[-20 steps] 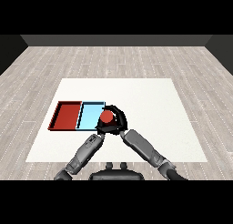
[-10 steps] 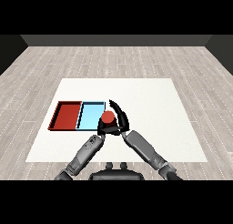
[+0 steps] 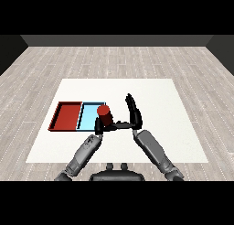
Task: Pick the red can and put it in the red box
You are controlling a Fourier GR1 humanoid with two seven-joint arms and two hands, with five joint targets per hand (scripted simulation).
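You've got a white table (image 3: 155,96) on a grey plank floor (image 3: 114,59), carrying a red tray (image 3: 58,115) and light blue tray (image 3: 83,114), touching side by side.

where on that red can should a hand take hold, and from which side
Round its curved side wall, below the top. The red can is already held in the left hand over the light blue tray's right edge, gripped from the left and below, and the right hand is open, clear of it.

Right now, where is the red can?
In the head view the red can is held in the left hand, left of centre, over the light blue tray's right edge.
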